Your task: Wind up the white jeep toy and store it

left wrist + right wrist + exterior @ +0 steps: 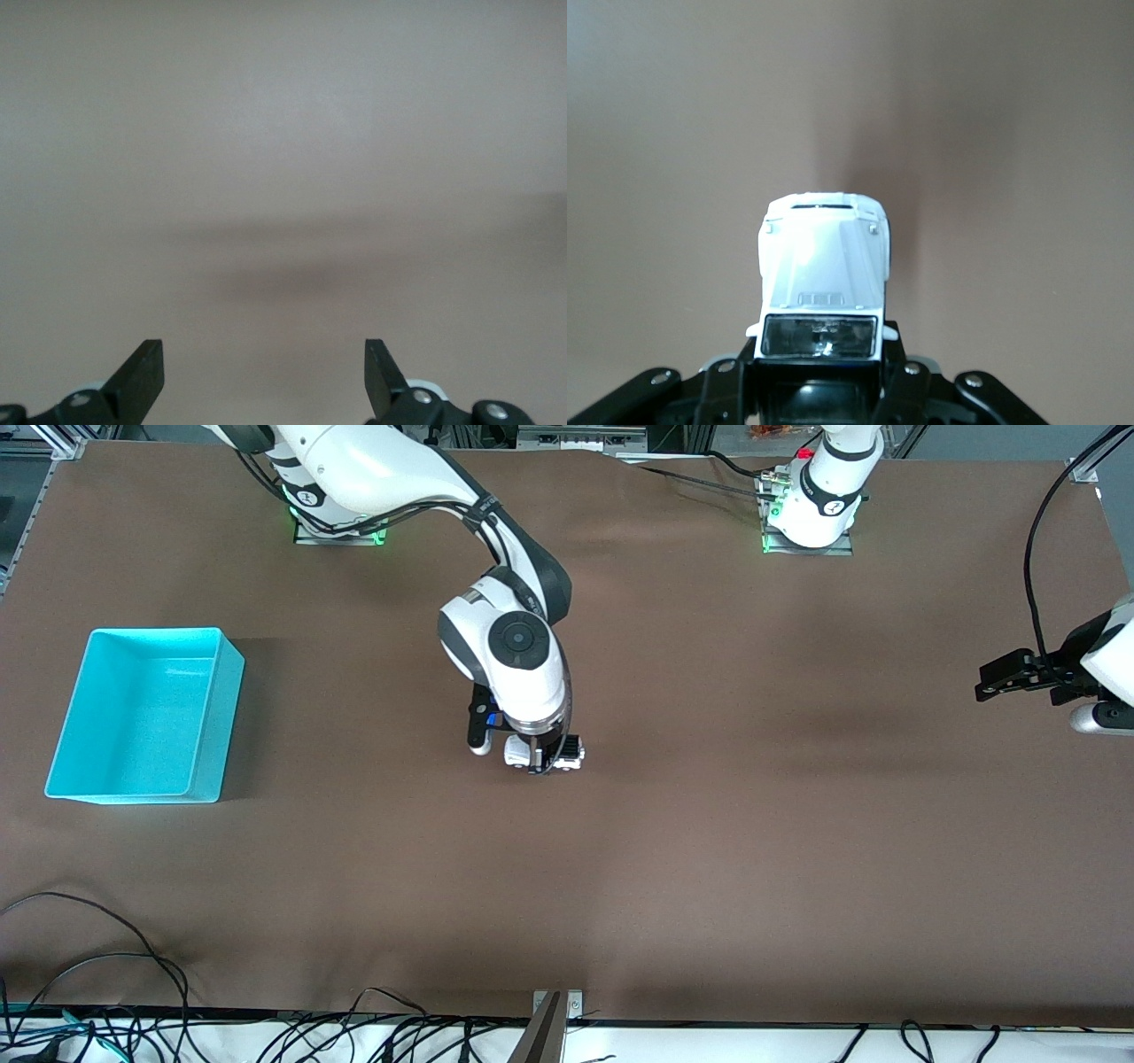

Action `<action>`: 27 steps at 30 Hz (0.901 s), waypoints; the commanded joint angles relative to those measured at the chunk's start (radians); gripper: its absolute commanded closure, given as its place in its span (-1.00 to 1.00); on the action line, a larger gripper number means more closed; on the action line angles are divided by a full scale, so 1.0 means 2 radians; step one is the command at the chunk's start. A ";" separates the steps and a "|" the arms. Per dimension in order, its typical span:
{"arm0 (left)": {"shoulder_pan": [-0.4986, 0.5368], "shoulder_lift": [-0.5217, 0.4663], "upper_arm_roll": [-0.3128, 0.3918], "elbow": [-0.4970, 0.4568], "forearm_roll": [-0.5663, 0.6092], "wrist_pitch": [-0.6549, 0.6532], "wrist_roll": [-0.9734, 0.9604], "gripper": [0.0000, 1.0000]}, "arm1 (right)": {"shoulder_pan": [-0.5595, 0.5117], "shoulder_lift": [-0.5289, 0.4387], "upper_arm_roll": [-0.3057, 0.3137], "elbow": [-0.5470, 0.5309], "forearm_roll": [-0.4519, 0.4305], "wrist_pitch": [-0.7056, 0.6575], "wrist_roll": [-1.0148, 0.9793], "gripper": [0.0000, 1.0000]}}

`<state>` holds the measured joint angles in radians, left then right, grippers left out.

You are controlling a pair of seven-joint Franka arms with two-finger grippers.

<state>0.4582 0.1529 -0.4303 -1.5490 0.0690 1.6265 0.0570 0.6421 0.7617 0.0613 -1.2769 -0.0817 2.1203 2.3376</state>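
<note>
High front camera faces the arms; wrist cameras look closely, seemingly straight, down.

One jeep (pixel 545 755), white, mid-table (pixel 709 850). One turquoise bin (pixel 142 713), toward right arm's end from jeep. Two grippers: right gripper (pixel 542 760) on jeep, left gripper (pixel 988 684) toward left arm's end from jeep.
</note>
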 commanded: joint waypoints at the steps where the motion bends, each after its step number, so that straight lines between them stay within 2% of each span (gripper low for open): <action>1: 0.006 -0.002 0.000 -0.008 -0.013 0.017 0.011 -1.00 | -0.020 -0.028 0.004 -0.002 -0.009 -0.016 -0.014 1.00; 11: 0.007 0.005 0.002 -0.009 -0.014 0.027 0.011 -1.00 | -0.042 -0.042 0.004 -0.004 -0.012 -0.017 -0.030 1.00; 27: 0.006 0.012 0.002 -0.007 -0.015 0.032 0.011 -1.00 | -0.082 -0.066 0.005 -0.007 -0.005 -0.060 -0.087 1.00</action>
<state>0.4667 0.1810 -0.4290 -1.5534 0.0687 1.6694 0.0570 0.4989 0.6585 0.0598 -1.2762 -0.0840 2.0385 2.1938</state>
